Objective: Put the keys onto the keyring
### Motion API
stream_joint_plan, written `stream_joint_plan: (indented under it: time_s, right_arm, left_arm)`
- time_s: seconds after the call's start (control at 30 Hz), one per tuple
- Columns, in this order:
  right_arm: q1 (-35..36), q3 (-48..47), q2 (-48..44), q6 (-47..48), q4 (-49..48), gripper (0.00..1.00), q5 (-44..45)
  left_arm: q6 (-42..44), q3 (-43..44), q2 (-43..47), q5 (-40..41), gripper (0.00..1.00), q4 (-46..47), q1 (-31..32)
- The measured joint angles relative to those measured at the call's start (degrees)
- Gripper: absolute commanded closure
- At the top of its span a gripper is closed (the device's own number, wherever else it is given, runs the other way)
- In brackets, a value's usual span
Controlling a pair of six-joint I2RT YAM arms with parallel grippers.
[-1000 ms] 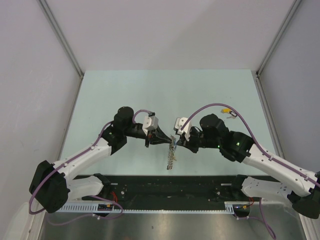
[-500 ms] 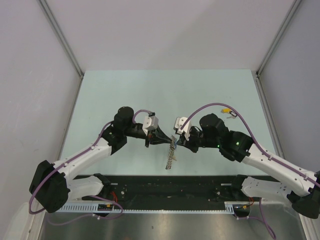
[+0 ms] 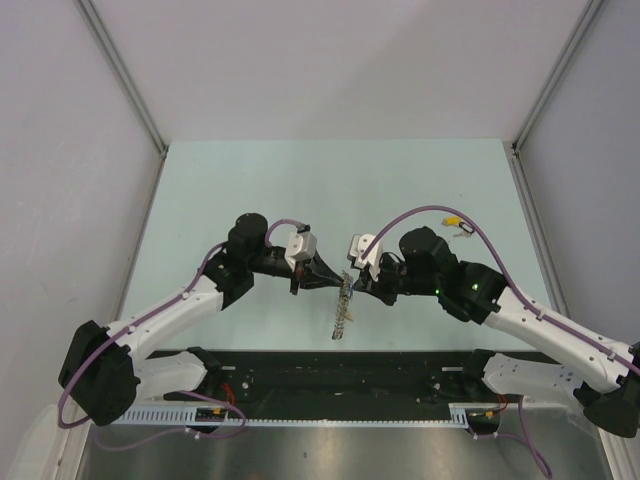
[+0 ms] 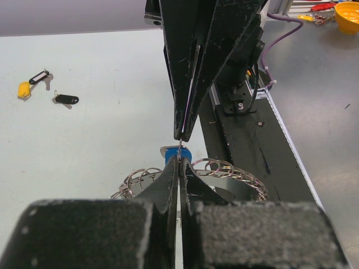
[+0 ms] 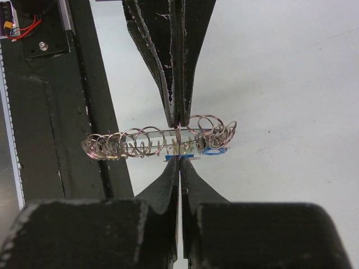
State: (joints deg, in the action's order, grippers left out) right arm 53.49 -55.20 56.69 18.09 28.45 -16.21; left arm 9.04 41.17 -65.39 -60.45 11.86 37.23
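Observation:
The keyring (image 5: 140, 141), a silver band strung with several small wire loops, hangs between my two grippers over the table's near edge; it also shows in the top view (image 3: 343, 312) and the left wrist view (image 4: 235, 180). My left gripper (image 4: 179, 161) is shut on one of its loops. My right gripper (image 5: 179, 161) is shut tip to tip against it on a blue-tagged key (image 5: 180, 158), seen in the left wrist view (image 4: 176, 153). A second blue tag (image 5: 213, 150) hangs on the ring. A yellow-tagged key (image 4: 25, 88) and a black-tagged key (image 4: 66, 100) lie on the table.
The black base rail (image 3: 340, 375) runs along the near edge under the hanging ring. The loose keys lie at the far right of the pale green table (image 3: 455, 222). Grey walls stand on the left and right sides.

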Motion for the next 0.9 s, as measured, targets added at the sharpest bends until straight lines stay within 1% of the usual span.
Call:
stream_joint_plan:
  time_s: [0.47, 0.9]
  right_arm:
    - [-0.1, 0.0, 0.2, -0.1, 0.0, 1.0, -0.7]
    - [-0.3, 0.0, 0.6, -2.1, -0.5, 1.0, -0.6]
  left_arm:
    - [0.0, 0.0, 0.0, 0.0, 1.0, 0.0, 0.0]
    - [0.0, 0.0, 0.0, 0.0, 1.0, 0.0, 0.0]
